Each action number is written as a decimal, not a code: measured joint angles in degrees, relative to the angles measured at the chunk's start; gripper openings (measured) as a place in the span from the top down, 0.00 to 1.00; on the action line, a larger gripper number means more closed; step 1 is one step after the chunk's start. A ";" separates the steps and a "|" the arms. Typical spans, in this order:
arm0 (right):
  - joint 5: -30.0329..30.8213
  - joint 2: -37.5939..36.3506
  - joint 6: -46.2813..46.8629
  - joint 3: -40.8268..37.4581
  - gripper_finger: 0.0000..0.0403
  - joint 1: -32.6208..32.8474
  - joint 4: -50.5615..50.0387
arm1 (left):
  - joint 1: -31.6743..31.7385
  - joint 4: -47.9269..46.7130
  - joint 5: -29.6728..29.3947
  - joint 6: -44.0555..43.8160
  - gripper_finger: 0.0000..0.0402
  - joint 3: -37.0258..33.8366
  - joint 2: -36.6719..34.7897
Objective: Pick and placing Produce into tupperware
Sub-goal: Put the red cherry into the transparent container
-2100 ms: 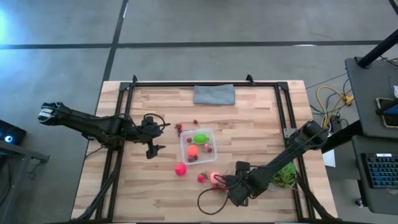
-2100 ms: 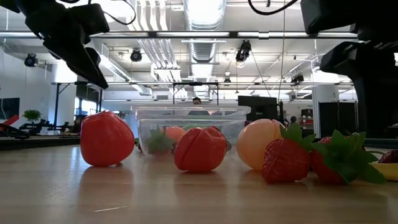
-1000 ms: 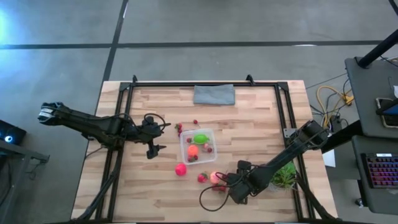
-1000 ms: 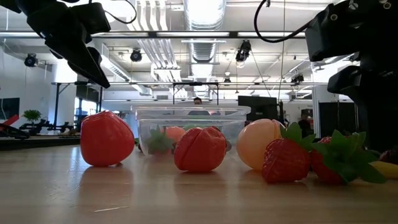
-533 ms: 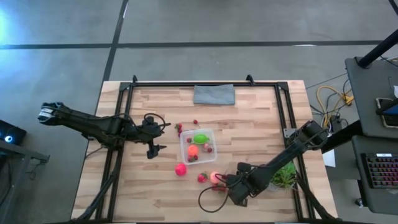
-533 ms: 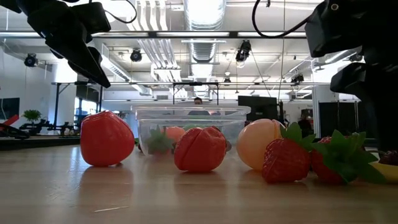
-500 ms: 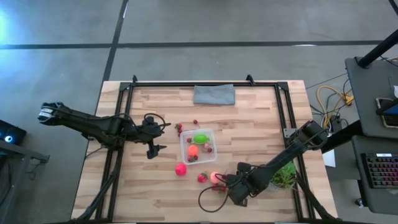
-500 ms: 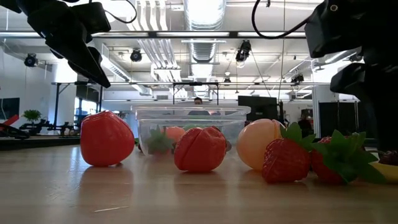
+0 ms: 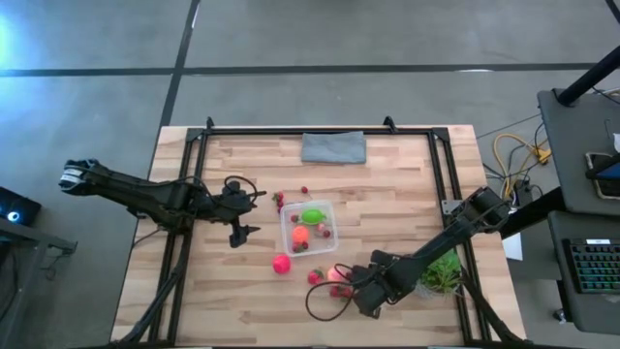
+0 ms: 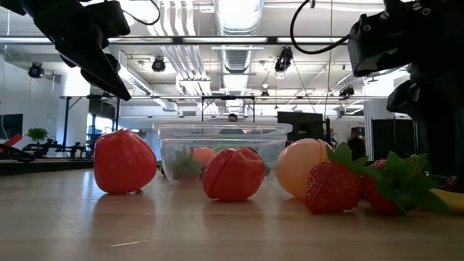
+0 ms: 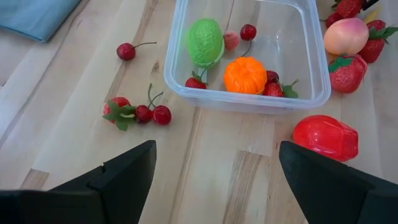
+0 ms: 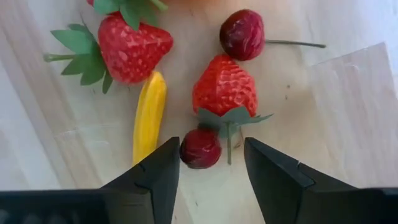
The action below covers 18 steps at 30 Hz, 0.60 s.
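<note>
Clear plastic box (image 9: 308, 229) taken as landmark, sitting near mid-table on the wooden table (image 9: 387, 194). Entries run left to right from it.

Left of the box: left gripper (image 9: 239, 215) hangs above the wood, well apart from the box, jaws spread wide and holding nothing. Judged to be waiting; its wrist camera looks back toward the box, so it is parked where it does not block the other arm.

Between left gripper and box: loose cherries (image 11: 155, 113) and a small strawberry (image 11: 117, 108) on the wood, near the box wall, not yet collected.

Inside the box: green fruit (image 11: 204, 41), orange fruit (image 11: 245, 74), a few berries. So part of the produce is already placed.

Just in front of the box, left corner side: red-pink fruit (image 9: 281, 263), alone on the wood.

In front of the box, right corner side: peach ball (image 9: 335, 276) with strawberries touching or just beside it.

Right of that cluster: right gripper (image 12: 211, 163), low over the table. Fingers partly closed, straddling a dark cherry (image 12: 200, 149); whether the pads touch it, cannot tell. A strawberry (image 12: 224, 88) lies against the cherry, a yellow piece (image 12: 147, 116) just beside. Judgement: the narrow jaw gap suits a small berry and keeps the neighbours out of the grip.

Right of the gripper: leafy plant (image 9: 444, 274), not a target.

Behind the box: grey cloth (image 9: 333, 147), idle.
</note>
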 joint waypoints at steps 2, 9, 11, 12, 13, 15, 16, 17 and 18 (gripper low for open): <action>-0.02 0.00 0.00 -0.02 0.59 0.04 0.35 | -0.02 -0.01 0.00 0.02 0.19 0.00 0.00; -0.01 0.02 0.00 -0.76 0.61 -0.01 2.68 | -0.02 -0.02 0.00 0.08 0.19 0.00 0.00; -0.01 0.02 -0.02 -0.90 0.61 -0.13 2.63 | -0.02 -0.02 0.00 0.08 0.19 0.00 0.00; -0.01 0.02 -0.04 -1.01 0.61 -0.13 2.68 | -0.02 -0.02 0.00 0.10 0.19 0.00 0.00; -0.01 0.02 -0.04 -1.16 0.62 -0.13 2.68 | -0.02 -0.02 0.00 0.08 0.19 0.00 0.01; -0.01 0.02 -0.01 -1.57 0.64 -0.09 2.67 | -0.02 -0.02 0.00 0.08 0.19 0.00 0.00; -0.02 0.02 -0.02 -1.82 0.65 -0.09 2.67 | -0.02 -0.02 0.00 0.09 0.19 0.00 0.02; 0.03 0.02 -0.02 -2.06 0.66 -0.09 2.72 | -0.02 -0.02 0.00 0.08 0.19 0.00 0.02; 0.03 0.02 -0.02 -2.24 0.67 -0.09 2.85 | -0.02 -0.02 0.00 0.08 0.19 0.00 0.02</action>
